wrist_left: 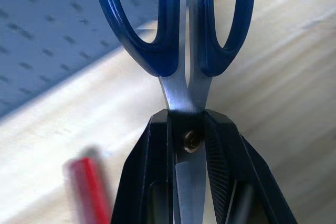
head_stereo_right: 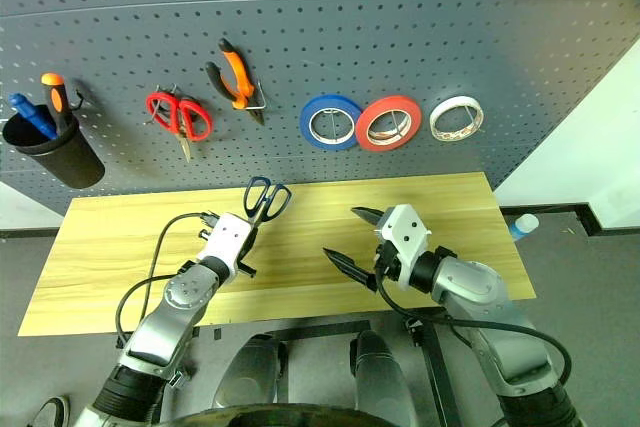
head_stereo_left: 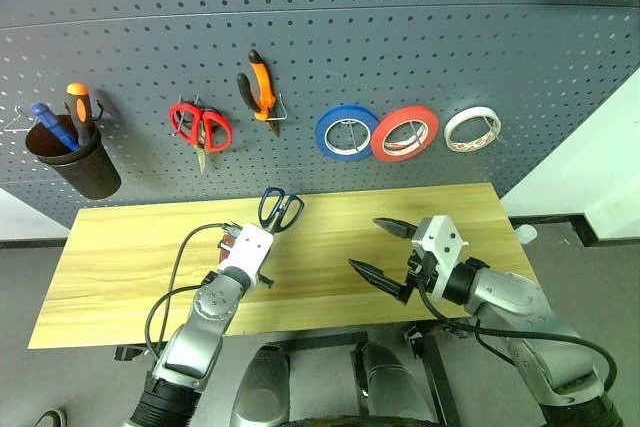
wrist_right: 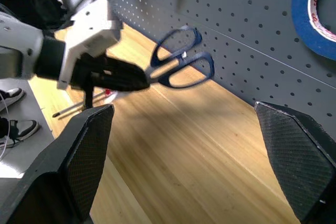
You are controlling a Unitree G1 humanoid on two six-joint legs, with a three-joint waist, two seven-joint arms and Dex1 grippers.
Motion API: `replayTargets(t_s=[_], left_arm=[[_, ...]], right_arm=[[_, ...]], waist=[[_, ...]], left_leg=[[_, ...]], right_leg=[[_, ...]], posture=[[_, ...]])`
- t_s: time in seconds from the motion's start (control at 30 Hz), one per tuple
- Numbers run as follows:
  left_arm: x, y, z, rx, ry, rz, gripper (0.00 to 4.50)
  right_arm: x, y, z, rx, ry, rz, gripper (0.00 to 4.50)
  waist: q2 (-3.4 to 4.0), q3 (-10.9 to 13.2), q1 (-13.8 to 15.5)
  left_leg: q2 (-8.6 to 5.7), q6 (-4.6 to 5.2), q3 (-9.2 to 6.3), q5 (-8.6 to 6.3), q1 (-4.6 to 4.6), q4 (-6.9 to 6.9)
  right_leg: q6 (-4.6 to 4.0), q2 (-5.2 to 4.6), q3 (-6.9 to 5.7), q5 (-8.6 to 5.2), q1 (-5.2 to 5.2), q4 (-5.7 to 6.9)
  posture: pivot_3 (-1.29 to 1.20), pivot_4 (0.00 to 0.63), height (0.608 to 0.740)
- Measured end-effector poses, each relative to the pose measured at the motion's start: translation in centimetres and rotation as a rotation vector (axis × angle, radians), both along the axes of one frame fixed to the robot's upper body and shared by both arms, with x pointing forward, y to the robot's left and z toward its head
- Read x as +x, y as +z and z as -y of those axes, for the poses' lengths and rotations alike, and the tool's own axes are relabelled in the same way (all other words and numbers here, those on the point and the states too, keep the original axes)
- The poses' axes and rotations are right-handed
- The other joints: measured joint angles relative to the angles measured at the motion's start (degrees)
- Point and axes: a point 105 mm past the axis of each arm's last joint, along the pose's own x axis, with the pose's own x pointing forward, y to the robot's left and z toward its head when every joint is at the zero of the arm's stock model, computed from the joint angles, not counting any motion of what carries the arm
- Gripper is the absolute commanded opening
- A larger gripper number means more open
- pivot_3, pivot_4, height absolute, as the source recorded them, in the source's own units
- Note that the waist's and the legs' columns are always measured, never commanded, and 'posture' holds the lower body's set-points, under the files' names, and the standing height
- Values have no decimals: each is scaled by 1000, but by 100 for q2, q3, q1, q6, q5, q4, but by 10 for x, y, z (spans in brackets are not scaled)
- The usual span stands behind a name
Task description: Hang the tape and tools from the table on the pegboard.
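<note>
Overhead, left end effector (head_stereo_left: 262, 229) clamping scissors (head_stereo_left: 281, 209) above table (head_stereo_left: 120, 257); right end effector (head_stereo_left: 382, 249) wide.

Worktop (head_stereo_left: 130, 247) bare at frame left and centre right; room for my end effectors there. Pegboard (head_stereo_left: 400, 27) upper half free. Middle row crowded: black cup (head_stereo_left: 75, 162), red scissors (head_stereo_left: 200, 127), pliers (head_stereo_left: 260, 90), three tape rolls (head_stereo_left: 405, 133) block approach.

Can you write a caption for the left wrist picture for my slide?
Left end effector shut on the blue-handled scissors above the table.
</note>
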Motion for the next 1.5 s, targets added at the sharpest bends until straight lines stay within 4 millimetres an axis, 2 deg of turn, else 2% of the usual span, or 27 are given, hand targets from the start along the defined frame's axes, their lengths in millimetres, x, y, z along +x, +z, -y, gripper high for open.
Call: replayTargets(t_s=[0.17,0.4,0.57,0.87,1.03,1.27,1.5], left_arm=[[3,21,-5,11,-8,146,527],[6,43,-10,19,-8,286,527],[10,59,-11,19,-11,373,527],[7,77,-11,-1,-27,486,527],[5,88,-24,3,14,530,527],[4,87,-29,-26,25,509,527],[14,90,-32,-67,23,487,527]], right_arm=[[2,8,-4,55,26,21,4500],[9,38,-4,263,15,102,4500],[9,47,-2,336,19,128,4500],[15,42,2,335,16,128,4500],[19,39,4,311,14,124,4500],[22,37,6,295,15,127,4500],[22,35,7,281,16,123,4500]], waist=[[0,-1,46],[3,-6,183],[7,-17,303],[9,-108,386],[15,-134,477],[14,-196,589],[12,-274,624]], left_leg=[[0,0,0,0,-3,3],[0,0,-1,0,-3,6],[0,0,-1,1,-2,6],[0,0,-1,1,7,9],[-1,0,-1,1,15,11],[-1,0,-1,1,20,12],[-2,0,-1,2,27,14]], right_leg=[[0,0,0,1,0,0],[0,0,-3,3,3,2],[0,0,-4,4,3,4],[-1,0,-4,7,10,8],[-5,0,-5,9,17,12],[-7,0,-6,10,21,16],[-8,0,-8,10,30,19]], posture=[[316,114,677],[329,100,677],[338,87,677],[347,71,677],[354,69,677],[355,68,677],[348,64,677]])
